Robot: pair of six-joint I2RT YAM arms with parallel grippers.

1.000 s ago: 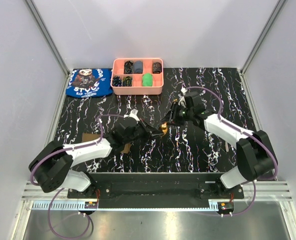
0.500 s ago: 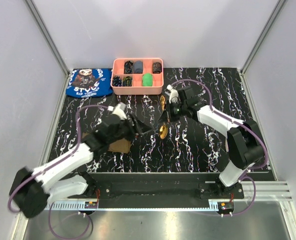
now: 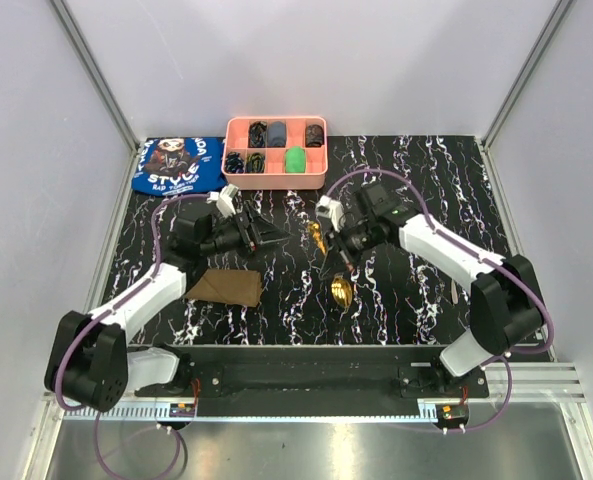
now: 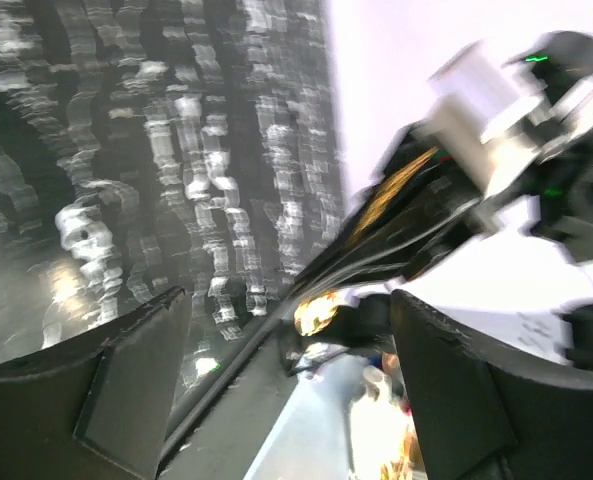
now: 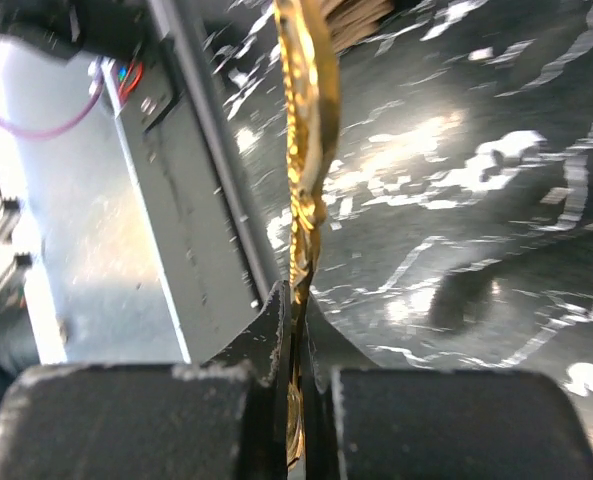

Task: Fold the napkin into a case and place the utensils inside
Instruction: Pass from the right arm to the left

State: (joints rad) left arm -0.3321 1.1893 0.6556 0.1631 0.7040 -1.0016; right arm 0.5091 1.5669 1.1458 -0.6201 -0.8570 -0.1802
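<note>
Withdrawn leftward with jaws spread (handover apparently done), the left gripper (image 3: pixel 266 237) leaves the spoon (image 3: pixel 341 290) pinched in the right gripper (image 3: pixel 349 267), presumably for carrying to the napkin (image 3: pixel 226 288).

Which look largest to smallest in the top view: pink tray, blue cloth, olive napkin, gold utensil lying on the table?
Pink tray
Blue cloth
Olive napkin
Gold utensil

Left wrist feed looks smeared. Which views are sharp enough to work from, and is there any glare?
Left wrist: heavy motion blur, black white-veined marble tabletop streaked; only the left arm's open fingers read clearly. Right wrist: slim ornate gold utensil pinched in the right arm's fingers is fairly sharp, background soft, glare patches on the tabletop. Top external: sharp, evenly lit.
</note>
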